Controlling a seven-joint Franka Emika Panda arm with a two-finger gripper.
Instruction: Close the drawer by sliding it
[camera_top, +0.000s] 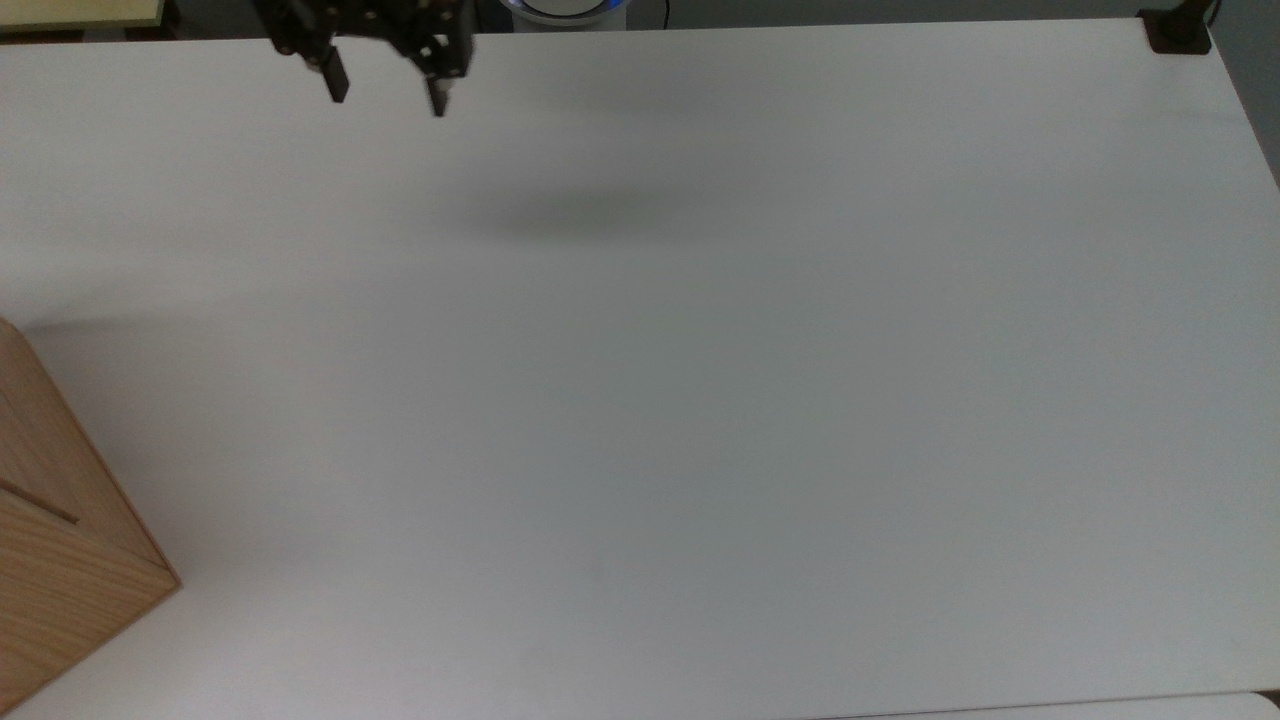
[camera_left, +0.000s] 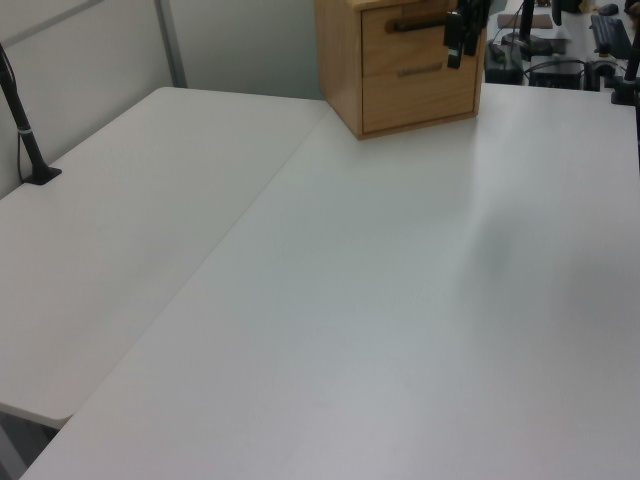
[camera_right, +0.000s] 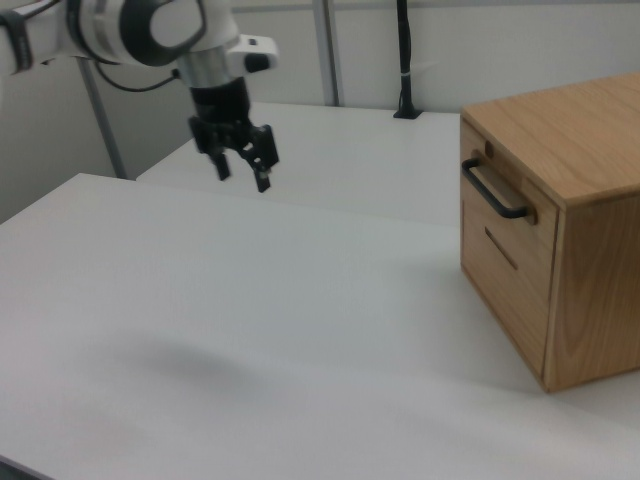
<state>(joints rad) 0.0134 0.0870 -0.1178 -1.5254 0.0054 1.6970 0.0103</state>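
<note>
The cabinet stands on the table at the right view's right edge. The drawer sits in the cabinet's upper part, flush with the front, its handle facing the right view's left. The gripper hangs above the table left of the right view's centre, well apart from the cabinet, its fingers spread. A post stands at the far table edge.
</note>
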